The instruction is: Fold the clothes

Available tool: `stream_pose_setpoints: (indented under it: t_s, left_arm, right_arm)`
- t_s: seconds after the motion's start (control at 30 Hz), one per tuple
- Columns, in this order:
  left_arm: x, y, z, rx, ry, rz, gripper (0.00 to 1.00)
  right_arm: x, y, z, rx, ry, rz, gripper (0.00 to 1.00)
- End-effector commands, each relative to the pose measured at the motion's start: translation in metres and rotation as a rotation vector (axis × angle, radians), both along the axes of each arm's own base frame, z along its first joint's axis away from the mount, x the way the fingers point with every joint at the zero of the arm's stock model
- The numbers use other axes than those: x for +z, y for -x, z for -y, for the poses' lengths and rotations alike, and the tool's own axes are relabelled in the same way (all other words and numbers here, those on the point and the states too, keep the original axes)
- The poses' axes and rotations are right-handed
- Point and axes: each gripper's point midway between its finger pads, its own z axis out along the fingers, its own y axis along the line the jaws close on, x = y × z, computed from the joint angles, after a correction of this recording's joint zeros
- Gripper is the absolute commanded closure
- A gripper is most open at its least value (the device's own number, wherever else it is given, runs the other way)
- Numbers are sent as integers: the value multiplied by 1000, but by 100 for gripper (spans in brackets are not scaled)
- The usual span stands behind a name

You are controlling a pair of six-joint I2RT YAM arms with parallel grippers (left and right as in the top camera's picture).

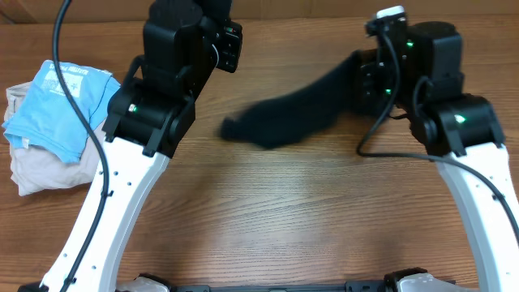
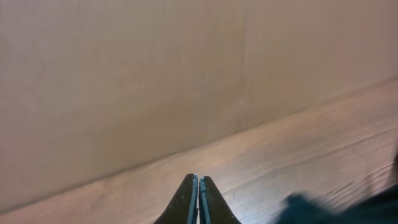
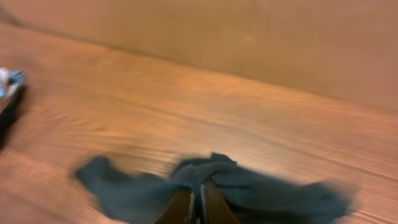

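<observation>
Wooden table [image 1: 276,219]: our right gripper [image 3: 199,200] clamps the dark garment [image 1: 284,118] at 1 o'clock; our left gripper [image 2: 198,186] is pinched empty. Held one-handed, the bunched cloth could slip, we judge

You are at a robot test bench in a lab. The left arm [image 1: 122,203] and the right arm [image 1: 486,203] stand at a wood-pattern table [image 1: 284,211]. A black cable [image 1: 54,40] hangs loose, and a plain brown board [image 2: 124,81] closes the far side. The household things here are a dark garment [image 1: 284,120] and a pile of clothes [image 1: 49,122].
</observation>
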Motion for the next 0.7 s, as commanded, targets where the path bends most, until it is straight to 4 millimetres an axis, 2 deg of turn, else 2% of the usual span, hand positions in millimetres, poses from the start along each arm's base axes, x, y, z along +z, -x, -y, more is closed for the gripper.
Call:
stream_pose_setpoints:
  t_s: [0.0,0.1,0.23,0.4,0.53,0.67]
  left_arm:
    - [-4,-6,-13,48,-44,-14,95]
    - [-15,-4,-12,40,-51,-53,93]
    - [-22,1,-4,-7,-40,-90,89]
    - [-26,5,1,-38,-34,-112,88]
    - [-28,5,0,-38,-37,-121,87]
    - [-29,6,1,-33,-19,-127,86]
  right_arm:
    - [1,0,26,-122,75,-5,96]
    - [-8,3,26,-121,85,-42,96]
    - [-8,3,26,-120,85,-42,96]
    - [-11,6,25,-113,84,-57,96]
    - [-9,8,10,-43,32,-61,96]
    - [7,7,-19,92,-73,-13,96]
